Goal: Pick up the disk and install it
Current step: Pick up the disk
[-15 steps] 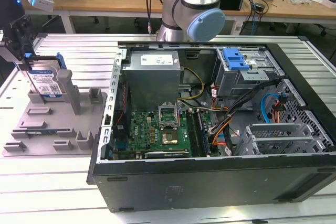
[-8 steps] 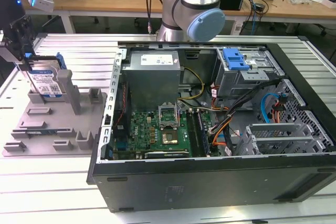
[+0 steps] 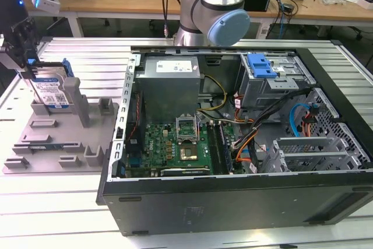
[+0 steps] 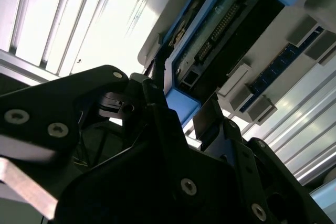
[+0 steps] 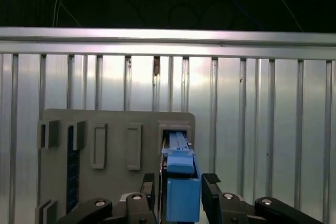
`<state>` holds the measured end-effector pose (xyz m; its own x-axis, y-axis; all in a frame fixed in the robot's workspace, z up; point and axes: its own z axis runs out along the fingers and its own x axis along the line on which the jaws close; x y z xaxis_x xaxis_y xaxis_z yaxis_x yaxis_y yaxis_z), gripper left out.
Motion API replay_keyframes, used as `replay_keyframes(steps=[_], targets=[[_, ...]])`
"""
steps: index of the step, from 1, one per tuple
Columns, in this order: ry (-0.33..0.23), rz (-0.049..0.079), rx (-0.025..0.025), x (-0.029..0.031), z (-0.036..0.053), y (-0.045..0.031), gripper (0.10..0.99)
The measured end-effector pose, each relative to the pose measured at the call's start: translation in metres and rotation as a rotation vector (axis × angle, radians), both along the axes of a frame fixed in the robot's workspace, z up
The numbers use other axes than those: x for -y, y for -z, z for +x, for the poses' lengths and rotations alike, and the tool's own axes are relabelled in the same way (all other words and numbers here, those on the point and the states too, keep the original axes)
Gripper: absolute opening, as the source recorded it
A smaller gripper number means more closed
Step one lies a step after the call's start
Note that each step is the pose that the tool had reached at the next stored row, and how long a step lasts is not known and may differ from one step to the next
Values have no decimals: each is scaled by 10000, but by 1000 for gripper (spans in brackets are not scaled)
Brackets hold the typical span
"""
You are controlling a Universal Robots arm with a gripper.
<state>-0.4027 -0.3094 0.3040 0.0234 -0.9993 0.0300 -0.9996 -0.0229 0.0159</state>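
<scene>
— Where is the disk (image 3: 51, 93) sitting?
— It is standing on edge in the grey holder (image 3: 58, 138) on the surface (image 3: 87, 62), at the exterior view's left, outside the computer case (image 3: 233, 202).
— And the gripper (image 5: 181, 182)?
— It is straddling the disk's blue-framed top edge, jaws spread, with a thin gap showing each side and nothing grasped.

The black gripper (image 4: 182, 109) straddles the blue-framed end of the disk (image 4: 228, 24) (connector pins showing), which runs off toward one o'clock. The grey holder (image 4: 241, 80) lies at three o'clock of it, on the ribbed metal table (image 4: 52, 19).
</scene>
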Motion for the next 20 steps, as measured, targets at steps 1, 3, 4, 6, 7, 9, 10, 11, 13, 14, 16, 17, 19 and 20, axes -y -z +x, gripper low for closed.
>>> replay_keyframes(steps=[1,3,4,6,7,9,10,11,13,14,16,17,19,20], targets=[[24,0,0,0,0,1,482],[64,0,1,0,0,3,482],[70,0,0,0,0,3,482],[71,1,2,0,0,8,482],[71,1,1,0,0,11,482],[71,1,1,0,0,23,482],[71,1,1,0,0,27,396],[71,0,1,0,0,30,396],[71,1,1,0,0,31,396],[71,0,0,0,0,32,396],[71,0,1,0,0,33,396],[71,0,1,0,0,33,396],[71,1,1,0,0,33,396],[71,0,0,0,0,33,396]])
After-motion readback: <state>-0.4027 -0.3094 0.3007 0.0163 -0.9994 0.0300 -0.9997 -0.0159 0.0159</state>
